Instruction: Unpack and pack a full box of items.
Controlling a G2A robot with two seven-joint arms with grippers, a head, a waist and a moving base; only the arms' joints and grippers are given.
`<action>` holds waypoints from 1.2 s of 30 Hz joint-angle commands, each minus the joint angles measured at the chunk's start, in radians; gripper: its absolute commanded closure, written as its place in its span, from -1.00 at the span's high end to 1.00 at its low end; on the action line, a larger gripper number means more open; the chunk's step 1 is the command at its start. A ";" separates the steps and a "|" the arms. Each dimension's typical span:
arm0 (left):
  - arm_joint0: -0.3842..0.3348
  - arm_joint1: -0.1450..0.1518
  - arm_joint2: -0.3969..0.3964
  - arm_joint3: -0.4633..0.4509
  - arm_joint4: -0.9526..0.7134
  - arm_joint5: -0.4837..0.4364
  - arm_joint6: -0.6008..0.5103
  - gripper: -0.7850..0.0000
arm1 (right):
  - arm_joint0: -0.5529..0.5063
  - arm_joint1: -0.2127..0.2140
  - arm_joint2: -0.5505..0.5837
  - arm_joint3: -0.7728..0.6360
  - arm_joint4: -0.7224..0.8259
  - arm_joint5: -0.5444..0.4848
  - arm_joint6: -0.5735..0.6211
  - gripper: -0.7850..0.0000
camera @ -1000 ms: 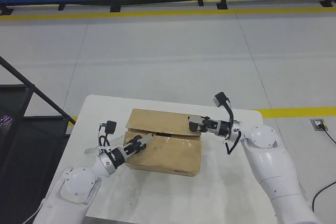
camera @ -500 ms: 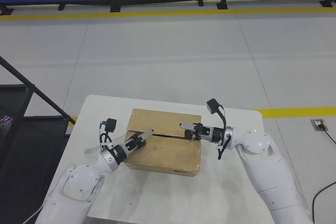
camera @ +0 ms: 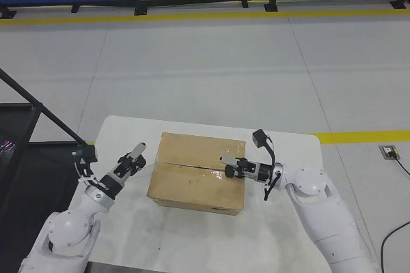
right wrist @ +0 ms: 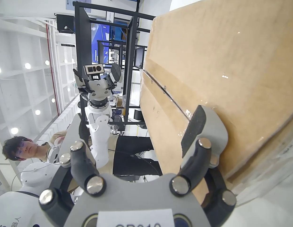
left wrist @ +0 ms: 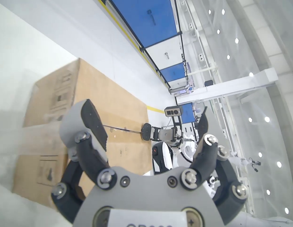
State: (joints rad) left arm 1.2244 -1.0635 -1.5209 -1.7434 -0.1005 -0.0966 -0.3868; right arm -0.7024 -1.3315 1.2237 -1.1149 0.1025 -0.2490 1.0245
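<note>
Box (camera: pixel 198 174) sits on the tabletop (camera: pixel 287 218), flaps shut: either packing is finished or unpacking has not begun. Left end effector (camera: pixel 135 157) is beside the box, right end effector (camera: pixel 227 167) over its seam; both spread wide, empty.

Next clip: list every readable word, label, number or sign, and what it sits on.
No text reads whole.
On the box side: dark printed marks, too blurred to read.
On the left gripper base: a white label, characters cut off at the picture's edge.
On the right gripper base: a white label, likewise cut off.
On a blue panel: a mark too small to read.
</note>
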 commanded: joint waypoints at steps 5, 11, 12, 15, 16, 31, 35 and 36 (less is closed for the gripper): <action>0.022 0.003 -0.020 -0.008 0.007 0.005 -0.011 1.00 | 0.000 0.000 0.000 0.000 0.000 0.000 0.000 1.00; 0.022 0.003 -0.020 -0.008 0.007 0.005 -0.011 1.00 | 0.000 0.000 0.000 0.000 0.000 0.000 0.000 1.00; 0.024 0.002 -0.020 -0.006 -0.006 0.004 -0.001 1.00 | 0.000 0.000 0.000 0.000 0.000 0.000 0.000 1.00; 0.064 -0.010 -0.016 0.008 -0.120 -0.023 0.078 1.00 | 0.000 0.000 0.000 0.000 0.000 0.000 0.000 1.00; 0.085 -0.015 -0.013 0.022 -0.130 -0.040 0.134 1.00 | 0.000 0.000 0.000 0.000 0.000 0.000 0.000 1.00; 0.166 -0.069 0.083 0.221 -0.388 -0.165 0.362 1.00 | 0.000 0.000 0.000 0.000 0.000 0.000 0.000 1.00; 0.059 -0.084 0.131 0.356 -0.370 -0.127 0.390 1.00 | 0.000 0.000 0.000 0.000 0.000 0.000 0.000 1.00; 0.029 -0.088 0.148 0.391 -0.352 -0.125 0.397 1.00 | 0.000 0.000 0.000 0.000 0.000 0.000 0.000 1.00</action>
State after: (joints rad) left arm 1.2875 -1.1476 -1.3897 -1.3949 -0.4808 -0.2250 0.0022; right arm -0.7025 -1.3315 1.2240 -1.1153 0.1023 -0.2488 1.0249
